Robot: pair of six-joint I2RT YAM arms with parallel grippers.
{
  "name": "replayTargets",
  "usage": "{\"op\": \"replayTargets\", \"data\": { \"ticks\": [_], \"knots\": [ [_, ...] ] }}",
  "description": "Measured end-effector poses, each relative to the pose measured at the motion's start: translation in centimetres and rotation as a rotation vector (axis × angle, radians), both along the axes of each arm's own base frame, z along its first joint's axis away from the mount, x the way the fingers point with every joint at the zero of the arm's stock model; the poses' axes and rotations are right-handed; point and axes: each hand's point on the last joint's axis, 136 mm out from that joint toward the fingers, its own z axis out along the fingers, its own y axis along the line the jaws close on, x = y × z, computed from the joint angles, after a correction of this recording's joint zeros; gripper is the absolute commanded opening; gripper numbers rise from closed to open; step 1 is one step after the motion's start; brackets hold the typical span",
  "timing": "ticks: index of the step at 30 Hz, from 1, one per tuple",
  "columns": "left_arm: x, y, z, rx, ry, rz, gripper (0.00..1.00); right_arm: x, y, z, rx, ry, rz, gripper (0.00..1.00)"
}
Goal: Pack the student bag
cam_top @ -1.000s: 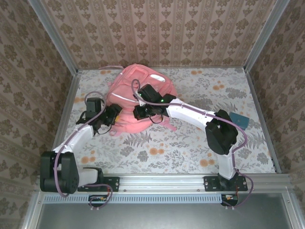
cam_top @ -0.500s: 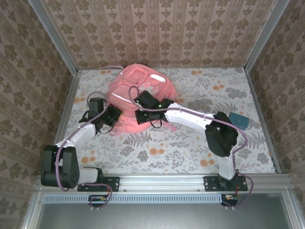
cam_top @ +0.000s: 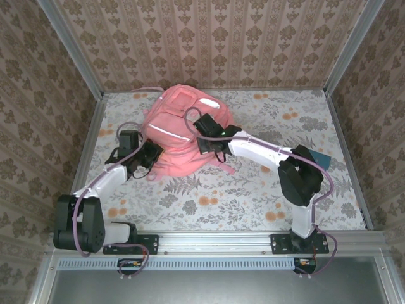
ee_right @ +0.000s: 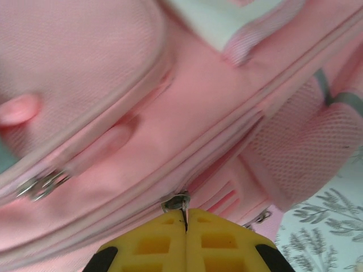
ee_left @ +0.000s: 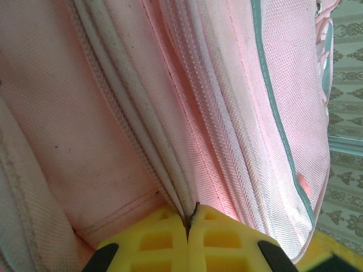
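Two hands are closed on the student bag, which lies on the patterned counter toward 11 o'clock from its centre, close to the back wall. It is the pink backpack, the largest thing in view.

From above, the left hand sits at the bag's 7 o'clock edge. In the left wrist view its yellow fingertips are pressed together, with a corded seam beside a zip track running down into the join between them, so it grips the bag's fabric there. A pale stripe runs along the panel toward 2 o'clock.

The right hand sits on the bag's 4 o'clock side. In the right wrist view its tips are likewise shut, and a small metal zip pull is pinched at the very front of them, on a zip line that crosses the pink panel. A white patch shows at 1 o'clock in that view.

A flat dark-blue booklet lies at the counter's 3 o'clock side, well apart from the bag and partly behind the right arm.
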Motion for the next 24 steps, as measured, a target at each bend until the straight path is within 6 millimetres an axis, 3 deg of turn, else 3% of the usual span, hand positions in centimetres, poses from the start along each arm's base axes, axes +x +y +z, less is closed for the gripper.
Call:
{"op": "replayTargets", "data": {
  "ticks": [4,10,11,13,15,19,20,22,24],
  "knots": [
    [-0.2,0.2,0.5,0.008,-0.024,-0.001,0.0,2.2,-1.5,-0.6,-0.015,0.015,-0.051,0.0],
    [-0.6,0.2,0.3,0.02,-0.023,-0.015,0.0,2.6,-2.0,-1.0,-0.026,0.034,-0.068,0.0],
    [-0.6,0.2,0.3,0.021,-0.023,-0.02,0.04,2.6,-2.0,-1.0,-0.026,0.034,-0.068,0.0],
    [-0.7,0.1,0.3,0.03,-0.028,-0.038,0.28,2.5,-2.0,-1.1,-0.027,0.035,-0.067,0.0],
    [-1.1,0.2,0.1,0.052,-0.02,-0.058,0.44,2.4,-2.3,-1.2,-0.035,0.032,-0.057,0.0],
    [-1.6,0.8,0.6,0.103,-0.013,-0.093,0.61,1.7,-5.0,-1.5,-0.062,0.04,-0.034,0.0],
    [-1.6,0.8,1.0,0.116,-0.022,-0.104,0.62,1.5,-5.7,-1.4,-0.065,0.047,-0.028,0.09],
    [-1.7,0.9,1.9,0.14,-0.048,-0.125,0.64,1.3,-7.4,-1.2,-0.059,0.065,-0.024,0.38],
    [-1.6,0.9,2.6,0.16,-0.068,-0.143,0.65,1.2,-8.3,-0.7,-0.033,0.073,-0.009,0.54]
  ]
}}
